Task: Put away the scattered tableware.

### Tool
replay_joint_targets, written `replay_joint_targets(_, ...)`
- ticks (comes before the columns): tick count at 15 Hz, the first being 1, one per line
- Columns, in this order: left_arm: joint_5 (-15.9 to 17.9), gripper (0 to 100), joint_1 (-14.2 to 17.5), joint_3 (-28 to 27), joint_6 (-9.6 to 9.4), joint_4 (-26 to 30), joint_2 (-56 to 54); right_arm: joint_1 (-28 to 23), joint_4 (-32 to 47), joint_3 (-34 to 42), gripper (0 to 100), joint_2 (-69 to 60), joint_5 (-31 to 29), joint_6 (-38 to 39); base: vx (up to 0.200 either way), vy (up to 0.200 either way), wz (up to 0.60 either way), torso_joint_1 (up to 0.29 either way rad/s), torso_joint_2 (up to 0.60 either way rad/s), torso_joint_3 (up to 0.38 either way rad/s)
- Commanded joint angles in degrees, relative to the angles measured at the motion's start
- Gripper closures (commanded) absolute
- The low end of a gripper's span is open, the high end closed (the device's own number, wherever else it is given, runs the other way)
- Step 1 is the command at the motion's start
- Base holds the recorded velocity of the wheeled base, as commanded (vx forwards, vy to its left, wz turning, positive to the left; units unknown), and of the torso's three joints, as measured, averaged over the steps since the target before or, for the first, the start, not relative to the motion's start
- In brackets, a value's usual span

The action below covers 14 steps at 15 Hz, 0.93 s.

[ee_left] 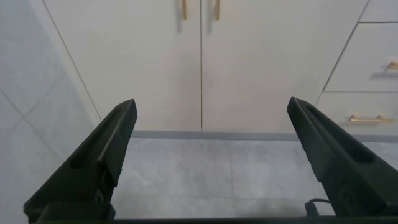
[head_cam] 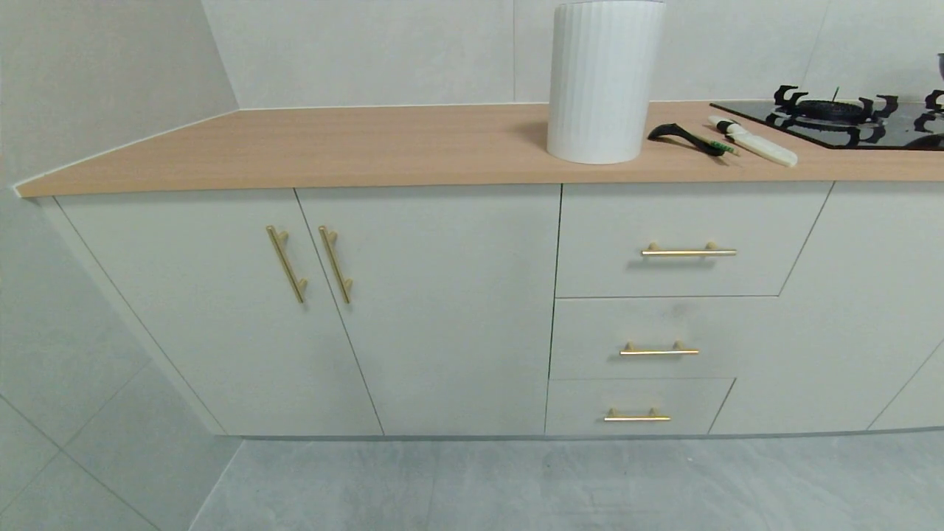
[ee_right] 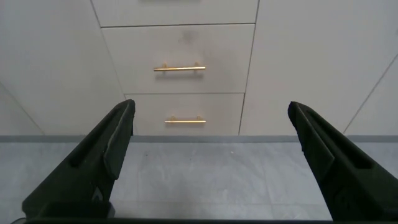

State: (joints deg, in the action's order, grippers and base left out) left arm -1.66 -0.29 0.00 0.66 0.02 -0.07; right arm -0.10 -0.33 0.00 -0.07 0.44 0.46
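— How does the table lie?
— The table [head_cam: 332, 147] crosses the upper frame, its front edge over the cabinet doors [head_cam: 428, 310] and the drawers [head_cam: 678, 221]. Grey floor [head_cam: 516, 487] runs along the bottom.
— And the tableware?
— Upper right. A white canister [head_cam: 603, 81] stands near the front edge. Just right of it lie a black utensil [head_cam: 682, 135] and a white-handled knife [head_cam: 759, 145], beside the hob [head_cam: 848, 125].
— Grippers?
— The left gripper [ee_left: 211, 104] and the right gripper [ee_right: 211, 106] are both spread wide and hold nothing, low before the cabinet.

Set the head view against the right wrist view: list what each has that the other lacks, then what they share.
Head view, not the right wrist view: the countertop, white ribbed canister, black-handled utensil, white knife, stove and cupboard door handles. Right wrist view, not the head view: the open right gripper. Both: the middle drawer handle, bottom drawer handle and grey floor.
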Motion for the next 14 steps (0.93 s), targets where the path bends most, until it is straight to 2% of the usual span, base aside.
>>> replay_joint_targets(1, 0.0, 0, 0.0, 0.0, 0.04, 0.0, 0.1, 0.0, 0.0, 0.0, 0, 0.1, 0.0, 0.0, 0.2, 0.0, 0.0, 0.002, 0.0, 0.007)
replay_joint_targets(5, 0.0, 0, 0.0, 0.0, 0.04, 0.0, 0.1, 0.0, 0.0, 0.0, 0, 0.1, 0.0, 0.1, 0.2, 0.0, 0.0, 0.001, 0.0, 0.002)
replay_joint_targets(14, 0.0, 0, 0.0, 0.0, -0.31, 0.0, 0.1, 0.0, -0.1, 0.0, 0, 0.1, -0.1, 0.2, 0.0, 0.0, 0.0, 0.0, 0.0, 0.0)
